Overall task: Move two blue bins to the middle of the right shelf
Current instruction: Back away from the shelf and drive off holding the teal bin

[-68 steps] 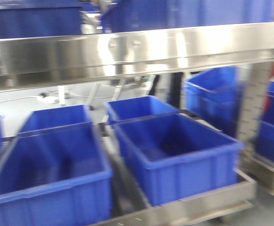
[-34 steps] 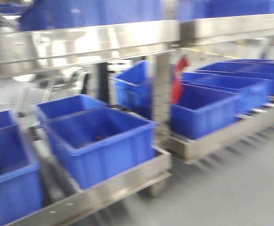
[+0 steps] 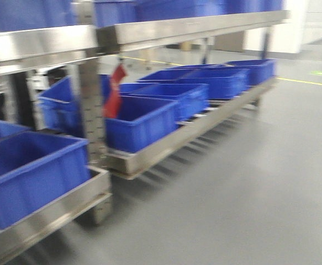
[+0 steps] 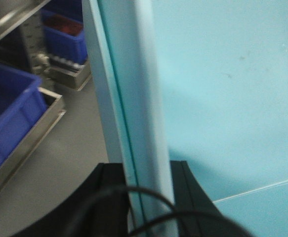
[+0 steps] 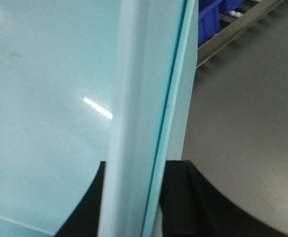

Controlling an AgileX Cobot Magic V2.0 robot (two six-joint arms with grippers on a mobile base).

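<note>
Deep blue plastic, open-topped and rectangular, with thick rims and slightly tapered walls: blue bins [image 3: 141, 124] lined up along the low tier of the right shelf [image 3: 166, 144], smeared by blur in the front view. One more, the nearest bin [image 3: 31, 174], on the low tier of the left shelf [image 3: 50, 212]. Others dimly visible on the steel tier overhead. A red strip [image 3: 115, 91] hanging beside the upright post [image 3: 91, 110] between the two racks. Far too blurred for any lettering or label to be read.

Of the left gripper [image 4: 141, 170], only two black shapes low in its wrist view, one on each side of the edge of a pale teal panel [image 4: 223, 98]. Cannot tell whether clamped on that edge or merely astride it. A black cable [image 4: 134, 195] looping right in front of those jaws. Ahead and to their left, across the grey floor [image 4: 69, 143], a blue bin on a steel rail.

Of the right gripper [image 5: 141, 168], the same: black shapes either side of the panel edge, grip impossible to judge. Far ahead and to the right of these jaws, more blue bins on their rail.
</note>
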